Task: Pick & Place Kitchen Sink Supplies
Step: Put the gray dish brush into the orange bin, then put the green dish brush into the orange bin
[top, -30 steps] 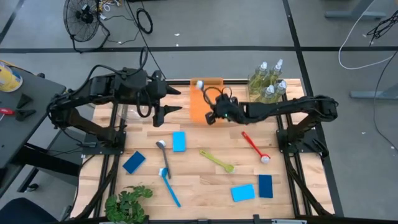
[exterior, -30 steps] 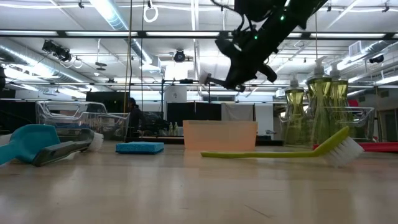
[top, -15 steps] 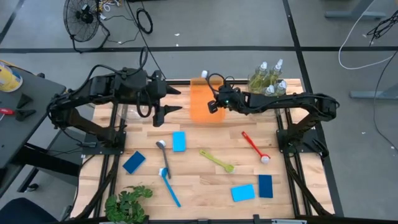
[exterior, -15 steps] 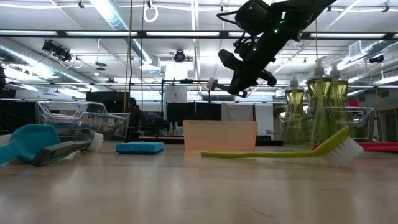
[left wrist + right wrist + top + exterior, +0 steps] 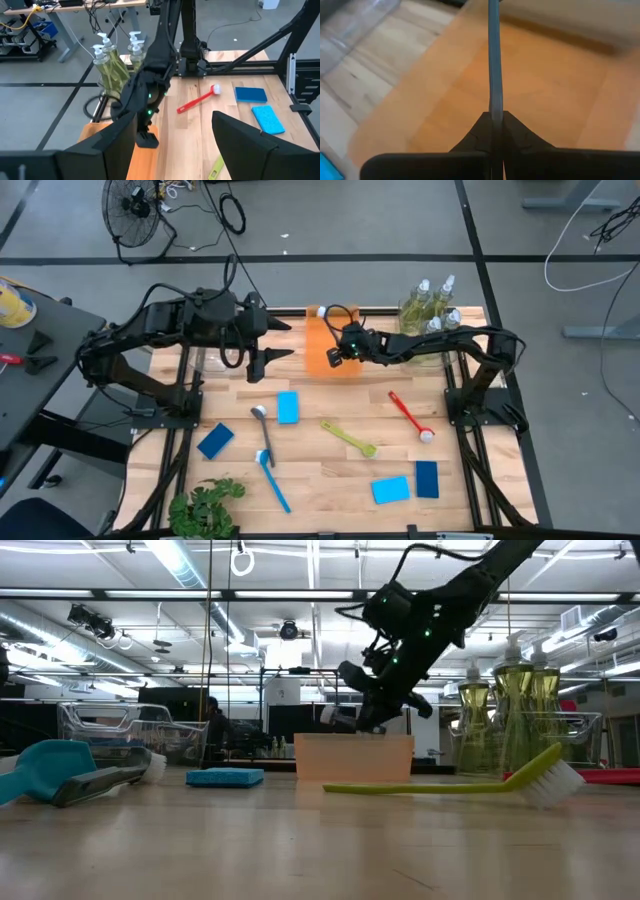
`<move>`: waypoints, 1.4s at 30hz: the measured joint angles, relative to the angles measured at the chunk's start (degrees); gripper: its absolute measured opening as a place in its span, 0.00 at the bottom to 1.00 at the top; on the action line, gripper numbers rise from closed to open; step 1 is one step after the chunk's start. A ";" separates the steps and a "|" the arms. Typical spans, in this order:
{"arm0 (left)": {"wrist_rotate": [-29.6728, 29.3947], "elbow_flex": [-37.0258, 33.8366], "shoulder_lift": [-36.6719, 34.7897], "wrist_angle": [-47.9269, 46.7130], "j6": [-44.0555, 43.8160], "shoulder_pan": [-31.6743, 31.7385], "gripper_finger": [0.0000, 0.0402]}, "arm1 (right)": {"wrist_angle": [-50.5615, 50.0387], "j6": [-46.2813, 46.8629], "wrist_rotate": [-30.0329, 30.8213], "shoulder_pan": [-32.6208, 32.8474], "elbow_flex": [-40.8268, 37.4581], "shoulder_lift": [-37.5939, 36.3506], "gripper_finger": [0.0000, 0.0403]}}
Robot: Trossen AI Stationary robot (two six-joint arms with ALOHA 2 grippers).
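Jaws of my right gripper [image 5: 495, 131] are pinching a thin brush [image 5: 493, 60] handle over the orange tray [image 5: 320, 358], upper middle; releasing now, it's risking tipping over the rim.

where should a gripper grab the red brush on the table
On the thin handle of the red brush, midway along, coming straight down from above. It lies flat and alone on the wood, white bristle head toward the table's front edge, so the bare handle gives both fingers room.
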 joint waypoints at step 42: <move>0.00 0.00 0.02 0.16 -0.49 0.00 0.66 | -18.72 -19.08 -16.25 16.78 0.00 -20.93 0.42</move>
